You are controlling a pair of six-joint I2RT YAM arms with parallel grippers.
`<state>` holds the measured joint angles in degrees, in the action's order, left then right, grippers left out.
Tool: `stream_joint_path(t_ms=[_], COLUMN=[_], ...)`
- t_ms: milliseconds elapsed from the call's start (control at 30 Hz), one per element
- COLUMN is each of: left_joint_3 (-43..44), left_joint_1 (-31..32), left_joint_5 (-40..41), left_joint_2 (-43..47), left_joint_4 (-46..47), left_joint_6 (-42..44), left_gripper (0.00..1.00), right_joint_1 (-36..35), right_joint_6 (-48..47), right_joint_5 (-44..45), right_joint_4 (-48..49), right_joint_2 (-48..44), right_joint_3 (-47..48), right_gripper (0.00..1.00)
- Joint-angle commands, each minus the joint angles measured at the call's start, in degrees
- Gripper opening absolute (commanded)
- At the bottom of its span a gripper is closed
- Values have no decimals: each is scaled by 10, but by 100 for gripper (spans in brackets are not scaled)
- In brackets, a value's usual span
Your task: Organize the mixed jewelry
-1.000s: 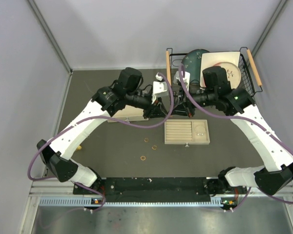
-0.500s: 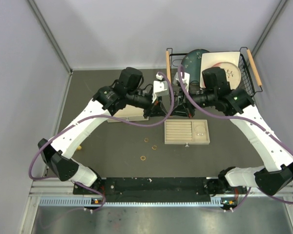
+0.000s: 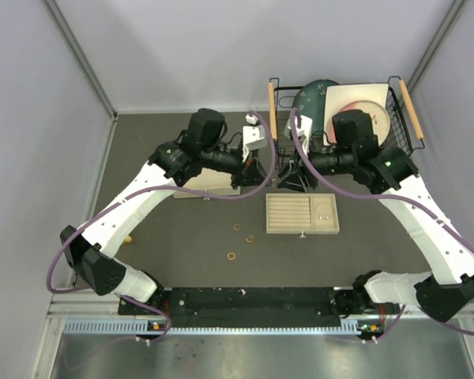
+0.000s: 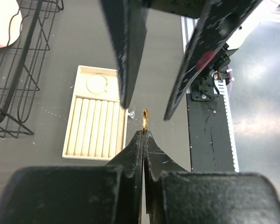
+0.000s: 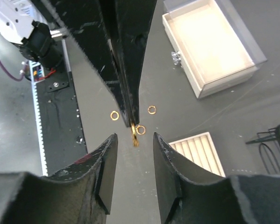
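Left wrist view: left pincer (image 4: 143, 134) clamped on a gold ring (image 4: 145, 117), held edge-on at its tips above the worktop (image 4: 163, 46) | right pincer (image 5: 134, 137) narrowly parted, flanking that ring, not touching | three loose rings (image 5: 151, 109) on worktop beside beige tray (image 4: 91, 128) in top view | silver hoop (image 4: 96, 84) seemingly in tray's square compartment.
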<state>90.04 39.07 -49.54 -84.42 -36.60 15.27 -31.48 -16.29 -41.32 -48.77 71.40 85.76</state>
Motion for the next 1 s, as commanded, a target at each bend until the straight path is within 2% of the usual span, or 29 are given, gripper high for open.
stream_joint_path(t_ms=[0, 133, 333, 367, 567, 967], left_joint_3=[-23, -53, -86, -91, -109, -123], left_joint_1=[-24, -40, -57, -58, -58, -60], left_joint_5=[-33, -44, -93, -96, -103, -93], left_joint_2=[45, 58, 67, 69, 73, 76], left_joint_4=[91, 131, 225, 239, 297, 345], left_joint_6=[-46, -76, -156, -189, -263, -312], left_gripper=[0, 0, 0, 0, 0, 0], right_joint_1=[-8, -8, -8, -8, -7, -8], right_joint_6=[5, 9, 26, 28, 47, 68], right_joint_5=[40, 57, 66, 65, 43, 14], right_joint_4=[30, 33, 67, 75, 111, 131], right_joint_2=[-35, -45, -49, -50, -50, -45], right_joint_3=[6, 15, 0, -3, -11, -23], right_gripper=[39, 44, 44, 44, 43, 36])
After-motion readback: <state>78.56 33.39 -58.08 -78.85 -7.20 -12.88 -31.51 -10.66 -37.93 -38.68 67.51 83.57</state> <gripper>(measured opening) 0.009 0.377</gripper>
